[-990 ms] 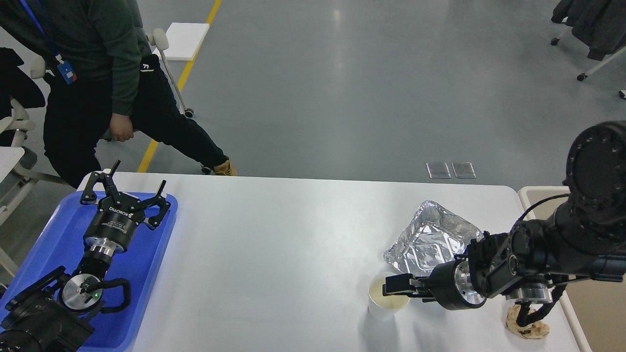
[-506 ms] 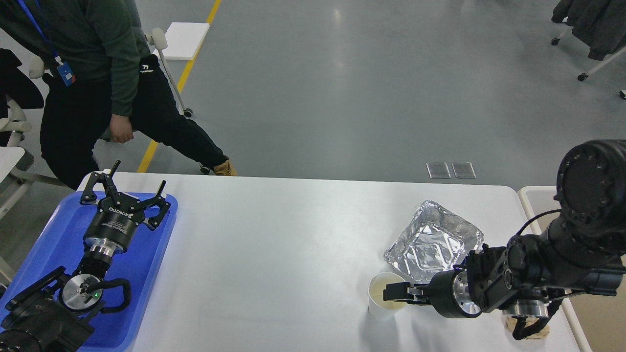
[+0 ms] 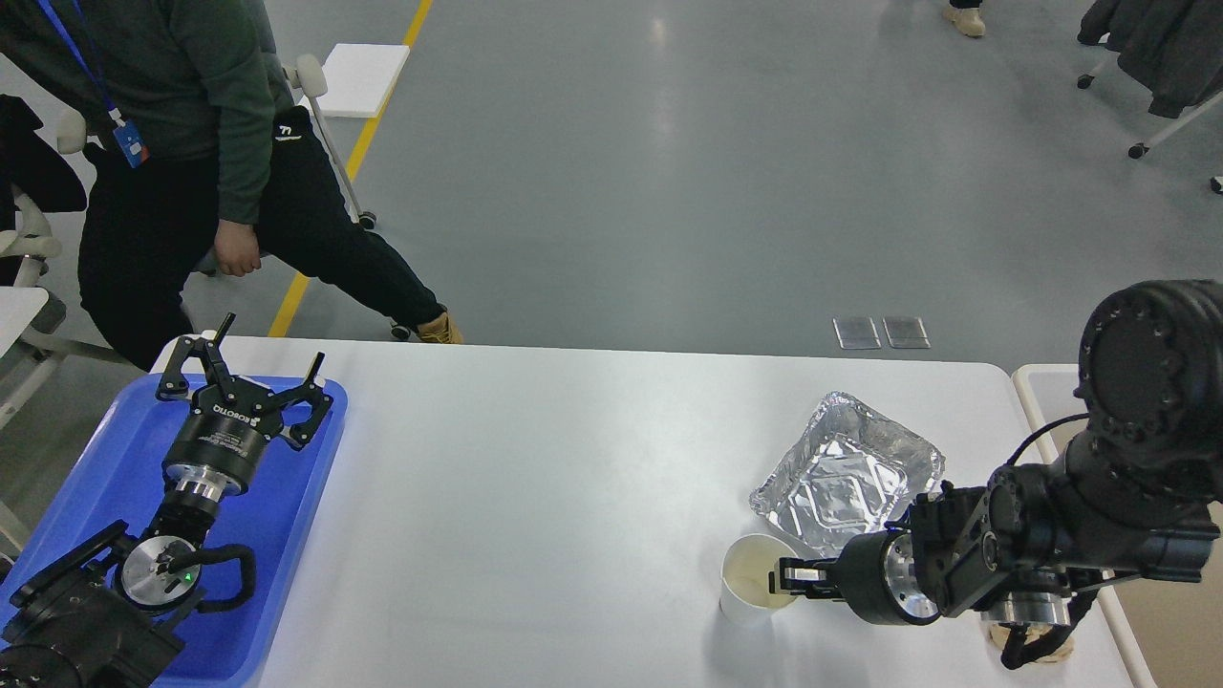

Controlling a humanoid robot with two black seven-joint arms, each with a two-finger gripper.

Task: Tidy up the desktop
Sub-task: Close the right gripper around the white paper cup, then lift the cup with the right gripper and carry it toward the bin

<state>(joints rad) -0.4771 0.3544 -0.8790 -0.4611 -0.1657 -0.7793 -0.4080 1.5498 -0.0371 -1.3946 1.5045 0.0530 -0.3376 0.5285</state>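
Note:
The white desktop (image 3: 554, 478) fills the lower view. A white paper cup (image 3: 750, 578) stands upright near its front right. My right gripper (image 3: 785, 578) comes in from the right, its tips at the cup's right rim; its fingers are too dark and small to tell apart. A crumpled foil tray (image 3: 846, 473) lies just behind the cup. A crumpled brown paper wad (image 3: 1041, 650) lies at the front right, partly hidden under my right arm. My left gripper (image 3: 270, 344) is open and empty above the blue tray (image 3: 96, 478) at the left.
A beige white-rimmed bin (image 3: 1037, 392) stands off the table's right end. A person in dark clothes (image 3: 191, 172) stands by the table's far left corner, next to a chair (image 3: 29, 248).
My right gripper has drawn back to the right, from over the cup's mouth to its right rim. The cup has not moved. The left arm is still.

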